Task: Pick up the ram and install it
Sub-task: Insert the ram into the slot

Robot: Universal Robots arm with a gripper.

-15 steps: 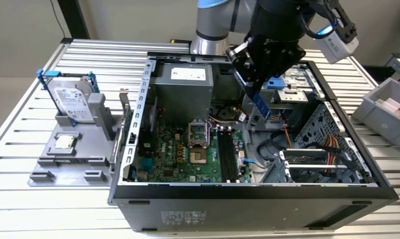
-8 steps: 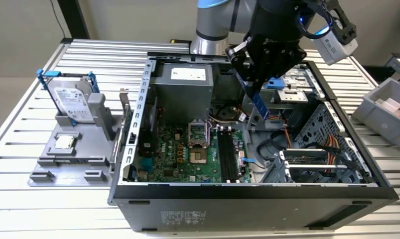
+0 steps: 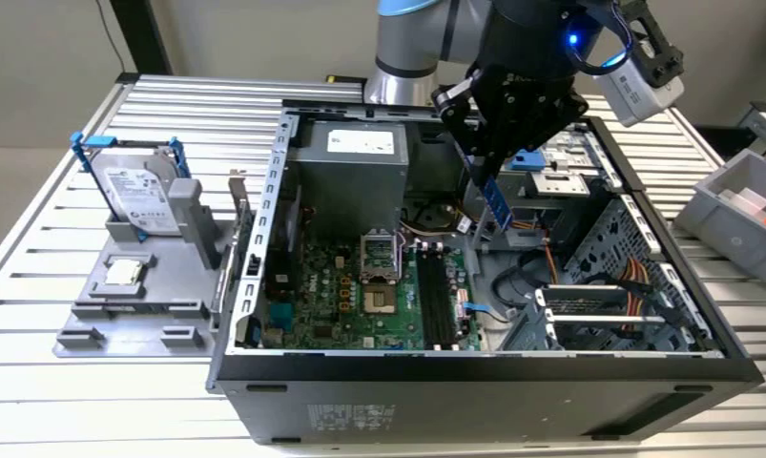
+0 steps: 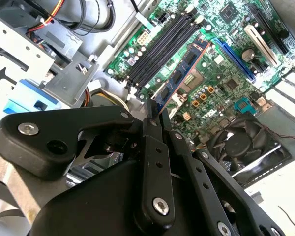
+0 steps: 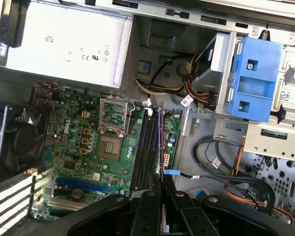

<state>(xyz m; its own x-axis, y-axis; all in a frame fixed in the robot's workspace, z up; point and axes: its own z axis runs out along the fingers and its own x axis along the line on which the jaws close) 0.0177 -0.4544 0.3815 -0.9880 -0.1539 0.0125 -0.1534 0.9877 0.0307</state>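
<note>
My gripper point(image 3: 491, 176) hangs over the back of the open computer case point(image 3: 485, 367), shut on the ram point(image 3: 495, 207). The ram is a thin bluish stick pointing down toward the motherboard. In the second wrist view the ram point(image 4: 181, 78) runs out from between the black fingers of my gripper point(image 4: 155, 117), with its flat side and chips visible. It appears edge-on as a thin line in the first wrist view, ram point(image 5: 161, 147) above gripper point(image 5: 162, 192). The long black memory slots point(image 3: 440, 301) point(image 4: 162, 49) point(image 5: 148, 147) lie below it, and the stick is held clear above them.
A silver hard drive in a blue frame point(image 3: 138, 196) and a small square chip point(image 3: 122, 272) sit on a grey fixture point(image 3: 141, 320) at the exterior view's left. Inside the case are the power supply point(image 5: 64, 44), a blue drive bracket point(image 5: 253, 81), cables point(image 5: 221, 157) and a fan point(image 4: 241, 142). A grey bin point(image 3: 726, 215) stands at the right.
</note>
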